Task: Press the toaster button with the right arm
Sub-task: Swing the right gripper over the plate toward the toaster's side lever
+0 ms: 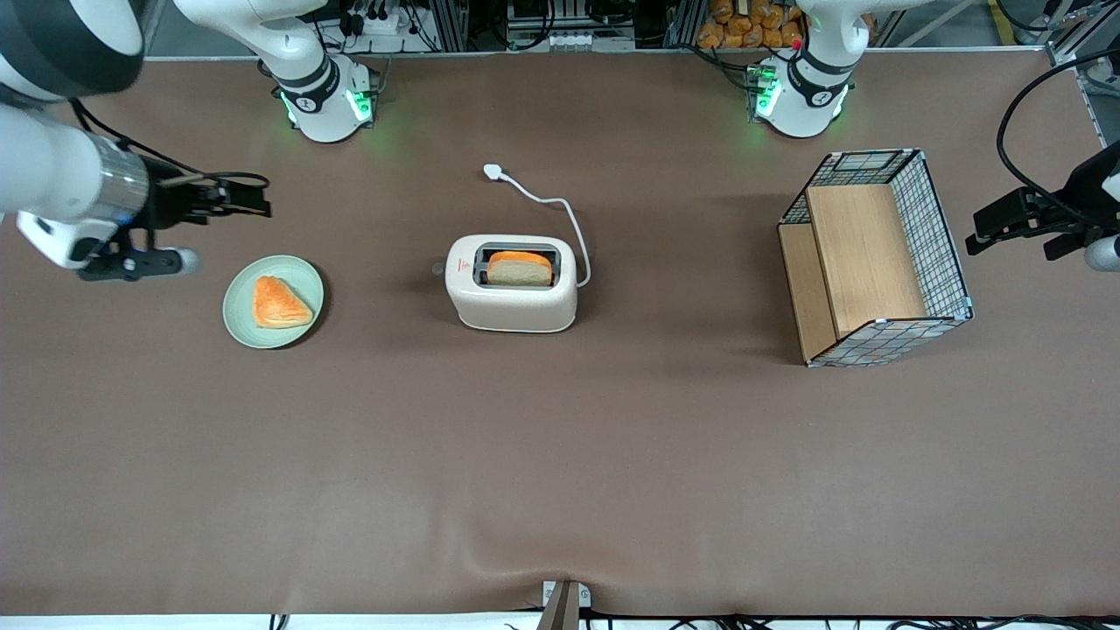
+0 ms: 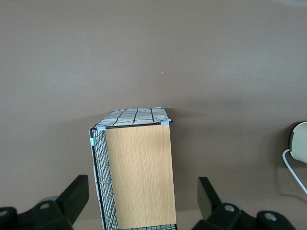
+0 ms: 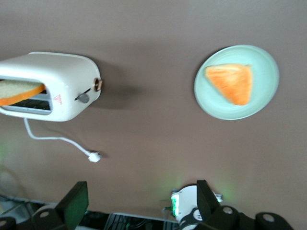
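The fingers (image 3: 76,203) of the gripper (image 1: 249,199) stand spread apart and grasp nothing. The gripper hangs above the tabletop (image 1: 560,455) at the working arm's end, on the right arm (image 1: 61,184), above and beside a green plate (image 1: 273,302) carrying a wedge of pastry (image 1: 280,304). The toaster (image 1: 512,283) sits mid-tabletop, well apart from the gripper, with a slice of bread (image 1: 520,268) in its slot. The toaster button (image 3: 84,97) sticks out of the narrow end facing the plate. A wire basket (image 1: 875,258) lies toward the parked arm's end.
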Tool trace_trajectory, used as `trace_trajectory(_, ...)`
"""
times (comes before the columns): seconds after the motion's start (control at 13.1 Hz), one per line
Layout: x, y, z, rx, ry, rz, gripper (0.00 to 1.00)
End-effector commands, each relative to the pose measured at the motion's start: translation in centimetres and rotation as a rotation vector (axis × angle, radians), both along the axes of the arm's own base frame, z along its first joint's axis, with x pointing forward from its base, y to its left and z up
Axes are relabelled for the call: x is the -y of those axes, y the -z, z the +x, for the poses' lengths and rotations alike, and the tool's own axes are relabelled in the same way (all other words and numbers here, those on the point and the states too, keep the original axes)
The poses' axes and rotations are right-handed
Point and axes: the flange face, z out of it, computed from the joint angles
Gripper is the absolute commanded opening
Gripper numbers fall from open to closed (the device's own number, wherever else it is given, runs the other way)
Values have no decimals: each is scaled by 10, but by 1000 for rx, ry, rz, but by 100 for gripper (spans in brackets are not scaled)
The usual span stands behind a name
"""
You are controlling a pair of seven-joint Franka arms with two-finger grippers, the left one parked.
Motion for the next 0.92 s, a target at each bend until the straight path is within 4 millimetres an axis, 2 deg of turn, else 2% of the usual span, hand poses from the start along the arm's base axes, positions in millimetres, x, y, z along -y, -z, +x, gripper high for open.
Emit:
trace_trajectory(0.0, -18, 30, -6, -16, 11, 43, 100)
trace_trajectory(0.31, -60, 82, -20, -36, -32, 38, 99)
trace_trajectory(0.38, -65, 90, -23, -55, -18, 65, 90)
trace_trajectory(0.54, -69, 103, -24, -58, 11, 104, 62)
trace_trajectory(0.69, -84, 114, -28, -62, 10, 128, 27)
trace_trajectory(0.76, -90, 118, -29, -63, 4, 128, 5)
trace_trajectory(0.84, -95, 123, -29, -74, 5, 122, 0)
